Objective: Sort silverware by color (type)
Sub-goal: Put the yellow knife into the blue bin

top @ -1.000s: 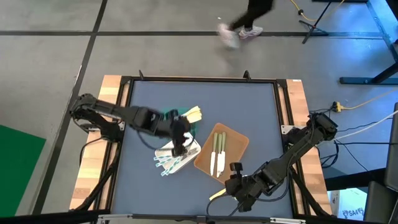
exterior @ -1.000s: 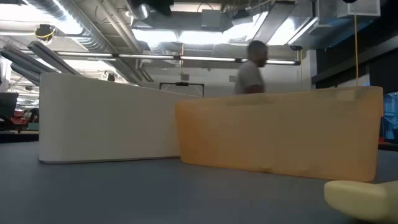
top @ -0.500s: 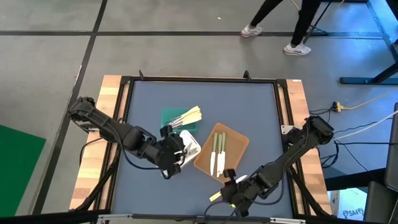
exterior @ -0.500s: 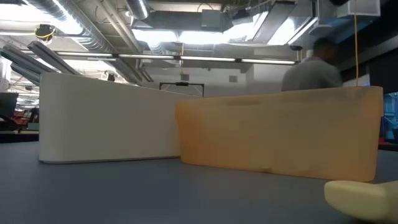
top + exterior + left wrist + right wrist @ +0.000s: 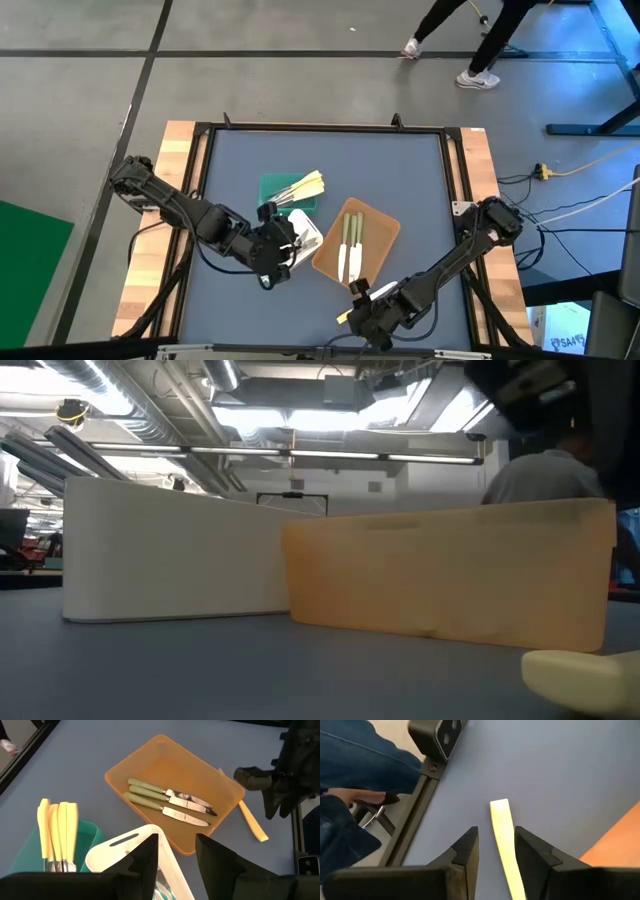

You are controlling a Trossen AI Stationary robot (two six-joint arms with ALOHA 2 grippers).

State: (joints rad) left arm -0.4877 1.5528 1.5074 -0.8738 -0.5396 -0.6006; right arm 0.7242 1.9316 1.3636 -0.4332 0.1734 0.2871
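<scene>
One pale cream-yellow utensil lies flat on the blue table near its front edge; its end also shows in the low view. My right gripper hangs open just above it, a finger on either side of the strip, touching nothing. My left gripper is open and empty over the near part of the white tray. Olive-handled knives lie in the brown tray. Several yellow utensils lie in the green tray.
The three trays stand close together at the table's middle; in the low view the white tray's wall and the brown tray's wall stand side by side. A person's legs pass beyond the far edge. A person in jeans is at the front rail.
My left gripper has drawn back from above the white tray toward the table's near-left and now stands over the tray's near part. My right gripper has gone left and toward the near edge, down over the lone yellow utensil, which has not moved.
</scene>
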